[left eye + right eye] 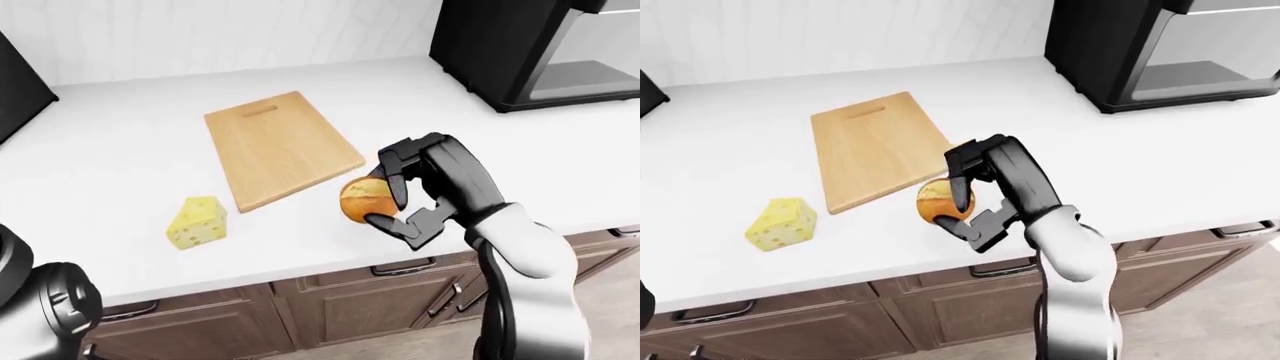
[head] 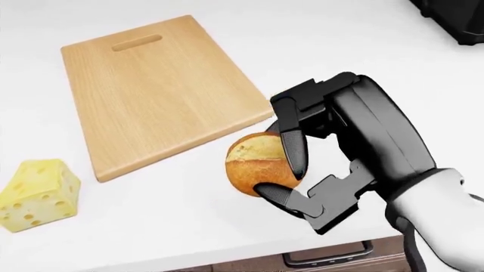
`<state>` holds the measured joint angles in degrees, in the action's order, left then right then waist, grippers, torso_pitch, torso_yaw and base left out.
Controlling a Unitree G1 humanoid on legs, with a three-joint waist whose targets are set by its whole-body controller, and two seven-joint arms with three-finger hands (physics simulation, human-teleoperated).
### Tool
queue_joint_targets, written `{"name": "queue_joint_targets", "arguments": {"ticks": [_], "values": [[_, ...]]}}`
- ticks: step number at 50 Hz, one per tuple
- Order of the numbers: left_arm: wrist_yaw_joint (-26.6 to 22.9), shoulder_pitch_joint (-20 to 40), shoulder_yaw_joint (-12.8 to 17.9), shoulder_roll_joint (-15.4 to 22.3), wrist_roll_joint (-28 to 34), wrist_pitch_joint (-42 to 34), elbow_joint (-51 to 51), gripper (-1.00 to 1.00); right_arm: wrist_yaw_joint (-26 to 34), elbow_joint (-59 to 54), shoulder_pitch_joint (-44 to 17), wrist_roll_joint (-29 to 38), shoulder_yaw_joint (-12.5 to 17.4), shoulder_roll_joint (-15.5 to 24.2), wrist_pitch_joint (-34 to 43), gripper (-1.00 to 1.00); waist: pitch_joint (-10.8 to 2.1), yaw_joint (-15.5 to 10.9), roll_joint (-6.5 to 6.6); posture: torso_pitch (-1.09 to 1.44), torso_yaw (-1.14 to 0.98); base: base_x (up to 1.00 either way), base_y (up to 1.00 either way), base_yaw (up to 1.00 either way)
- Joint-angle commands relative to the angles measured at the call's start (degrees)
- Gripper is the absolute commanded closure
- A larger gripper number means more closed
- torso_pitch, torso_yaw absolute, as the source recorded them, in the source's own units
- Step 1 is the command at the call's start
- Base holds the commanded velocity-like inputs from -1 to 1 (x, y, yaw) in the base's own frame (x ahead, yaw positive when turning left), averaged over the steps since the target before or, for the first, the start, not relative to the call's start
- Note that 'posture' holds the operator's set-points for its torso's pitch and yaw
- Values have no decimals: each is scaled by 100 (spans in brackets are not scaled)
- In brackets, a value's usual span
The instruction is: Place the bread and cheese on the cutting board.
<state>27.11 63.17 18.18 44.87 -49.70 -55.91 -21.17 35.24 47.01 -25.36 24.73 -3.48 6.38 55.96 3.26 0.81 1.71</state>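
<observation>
A round golden bread roll (image 2: 254, 166) hangs just off the white counter, held by my right hand (image 2: 286, 170), whose black fingers (image 2: 293, 148) close over its top and thumb presses from below. It sits just below the lower right corner of the wooden cutting board (image 2: 151, 90), which lies bare with a handle slot at its top. A yellow cheese wedge (image 2: 34, 195) with holes rests on the counter at the left, below the board. In the left-eye view a grey part of my left arm (image 1: 40, 311) shows at the bottom left; its hand is out of sight.
A black appliance (image 1: 535, 49) stands at the counter's top right. A dark object (image 1: 18, 86) edges in at the left. The counter's near edge (image 1: 300, 266) runs above brown cabinet drawers.
</observation>
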Motion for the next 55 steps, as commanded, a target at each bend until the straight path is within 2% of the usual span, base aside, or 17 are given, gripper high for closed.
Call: {"name": "queue_joint_targets", "arguments": {"ticks": [1,6,11,15,18,24,29,40,50,55], "values": [[-2,147,42,52,40,135,-60,-100,89,216,-270,170,71,102,242,100,-123,5,20,0,0,0,0,0],[-61,133,8,-9,145,139,-62,-100,272,232,-716,414,62,287,655,100,-111,-2,16,0,0,0,0,0],[-116,118,-1,-70,238,126,-73,-100,537,-6,-1457,596,56,445,1191,100,-101,8,27,0,0,0,0,0],[-159,116,-6,-113,312,111,-73,-100,584,-490,-1972,551,200,428,1350,100,-89,11,38,0,0,0,0,0],[-165,128,12,-133,326,73,-85,-100,522,-1045,-2596,517,120,406,1464,100,-88,19,51,0,0,0,0,0],[-198,115,47,-126,346,91,-43,-100,305,-2142,-3235,360,247,346,1128,100,-73,35,97,0,0,0,0,0],[-248,76,50,-98,387,173,37,-100,144,-3144,-4014,247,318,372,956,100,-76,43,117,0,0,0,0,0],[-313,70,46,-75,498,201,79,-100,-794,-6267,-5401,-373,493,180,-534,100,-86,103,199,0,0,0,0,0],[-358,83,59,-98,557,194,95,-100,-1822,-10042,-6865,-855,601,22,-2474,100,-95,174,286,0,0,0,0,0],[-349,97,80,-86,522,172,90,-100,-2282,-11028,-7103,-1043,679,-107,-3181,100,-85,196,318,0,0,0,0,0]]}}
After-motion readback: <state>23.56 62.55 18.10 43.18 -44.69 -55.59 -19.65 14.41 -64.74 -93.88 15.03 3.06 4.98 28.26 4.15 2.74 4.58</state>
